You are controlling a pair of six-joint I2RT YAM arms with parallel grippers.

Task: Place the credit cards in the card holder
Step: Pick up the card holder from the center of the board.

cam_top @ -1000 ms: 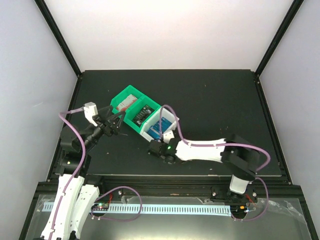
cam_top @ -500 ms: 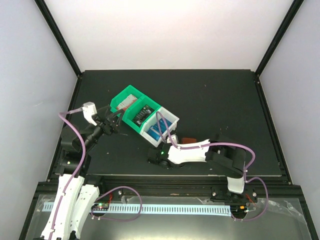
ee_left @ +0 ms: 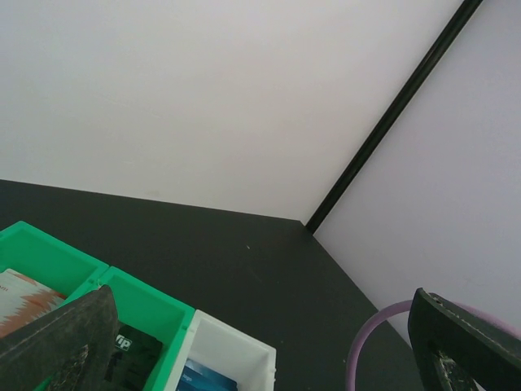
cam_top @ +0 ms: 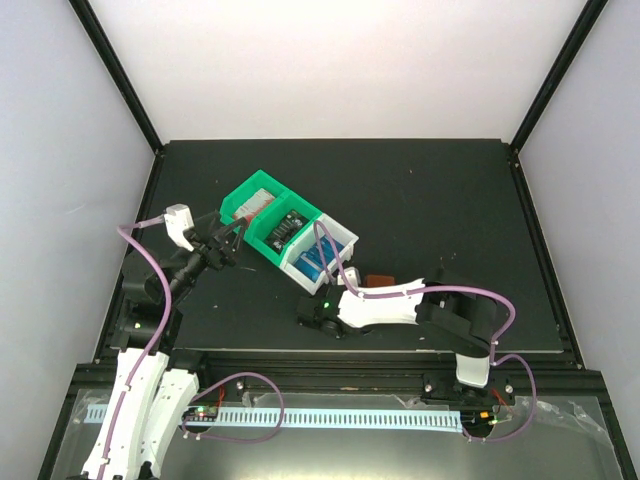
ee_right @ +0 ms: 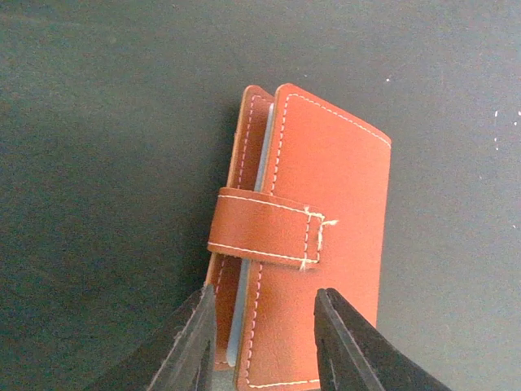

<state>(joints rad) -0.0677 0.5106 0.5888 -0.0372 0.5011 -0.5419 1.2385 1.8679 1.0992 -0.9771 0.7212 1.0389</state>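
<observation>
The fingers of the right claw [ee_right: 264, 346] are held apart above the card holder [ee_right: 317, 204], and its near end is seen in the gap between them. Whether it is touched by them cannot be told. The card holder is laid flat on the black table [cam_top: 430, 200], folded shut, with its tab drawn across the cover. In the top view it is partly hidden under that claw, which is lowered close to the near edge, just right of the middle. A small brown shape [cam_top: 378, 282] is seen just beyond the right arm [cam_top: 385, 306]; it is part of the card holder.

Toward the far left corner from there, a white bin [cam_top: 345, 232] and a green bin [cam_top: 243, 188] of two compartments are set in a slanting row, touching. A blue card [cam_top: 315, 260] is held in the white bin, a black card [cam_top: 285, 228] in the nearer green compartment, and a red and white card [cam_top: 258, 201] in the farther one.

The left claw [ee_left: 262, 297] is spread wide with nothing between its fingers, and is raised just beside the left end of the green bin.
</observation>
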